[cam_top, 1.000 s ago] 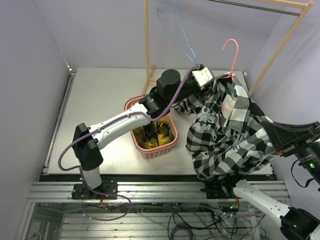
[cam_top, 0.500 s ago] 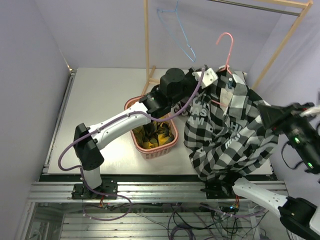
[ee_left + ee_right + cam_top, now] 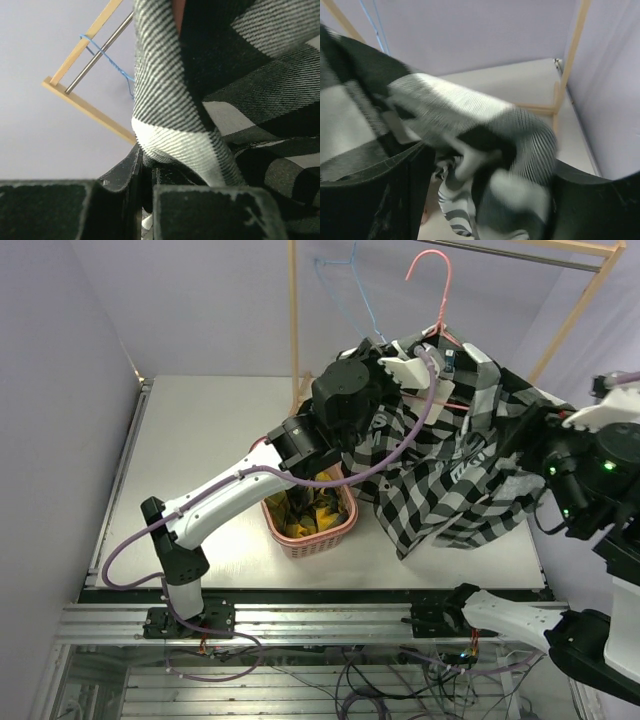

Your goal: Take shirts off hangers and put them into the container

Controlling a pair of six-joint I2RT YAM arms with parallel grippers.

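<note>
The black-and-white checked shirt (image 3: 450, 470) hangs raised over the table's right half, still on the pink hanger (image 3: 437, 285), whose hook stands free above it. My left gripper (image 3: 412, 368) is shut on the cloth near the collar; in its wrist view the jaws (image 3: 145, 170) pinch a fold of the shirt (image 3: 225, 75). My right gripper (image 3: 540, 435) is at the shirt's right edge, open, with blurred cloth (image 3: 470, 115) lying loose between its wide fingers (image 3: 485, 200). The yellow plaid shirt (image 3: 305, 515) lies in the salmon-pink basket (image 3: 330, 540). The light blue hanger (image 3: 350, 290) hangs bare on the rack.
The wooden rack's upright (image 3: 293, 320) stands just behind the basket, and its other post (image 3: 565, 325) slants at the back right. The metal rail (image 3: 100, 52) crosses above. My left arm reaches over the basket. A purple wall closes the right side.
My left gripper shut on the checked shirt and lifted it with the pink hanger up and back. My right gripper opened and rose; the hem left the table's front edge.
</note>
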